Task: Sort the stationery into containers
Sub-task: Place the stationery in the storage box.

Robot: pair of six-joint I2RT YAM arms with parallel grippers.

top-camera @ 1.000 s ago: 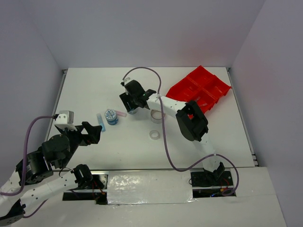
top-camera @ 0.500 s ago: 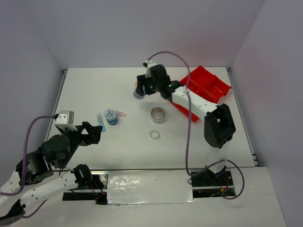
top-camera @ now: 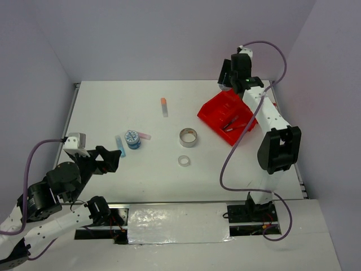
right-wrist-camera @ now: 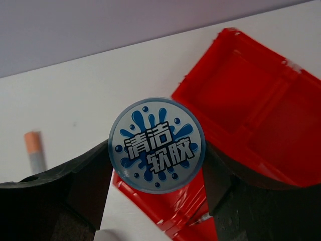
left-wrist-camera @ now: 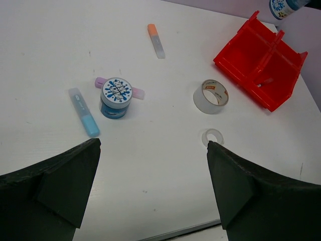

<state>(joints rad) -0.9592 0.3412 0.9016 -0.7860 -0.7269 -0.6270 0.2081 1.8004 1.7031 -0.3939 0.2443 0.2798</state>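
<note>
Starting at the near left corner of the bench (top-camera: 101, 107): got the left claw (top-camera: 107, 160) held high with both fingers spread wide and nothing between them, same story from its own wrist cam (left-wrist-camera: 153, 145). Just past it, seeing a light blue tube (top-camera: 120, 145) lying flat, then a round tub (top-camera: 132, 139) with a blue-white splash lid standing upright just beside it. Also spotted a pink tube (top-camera: 145, 136) poking out from behind that tub, touching or nearly so, can't tell which. Loads of bare white between this little cluster and the left and far edges.

Toward the far edge, about mid-bench, found an orange-capped tube (top-camera: 163, 106) all alone, well apart from everything. Moving right, got the silvery tape roll (top-camera: 188, 137) lying flat, hole up, and a clear tape ring (top-camera: 184, 161) closer to the near edge, near the roll but not touching. Open bench all around both.

Then the red tray (top-camera: 217, 110) by the far right corner, sitting skewed to the edges, with the right arm (top-camera: 265, 113) crossing over it and thin pens (top-camera: 231, 123) in a near-side compartment. Finally the right claw (top-camera: 228, 79), up by the far edge over the tray's far left corner, clenched on a second tub (right-wrist-camera: 157, 144), held in the air above the tray rim.
</note>
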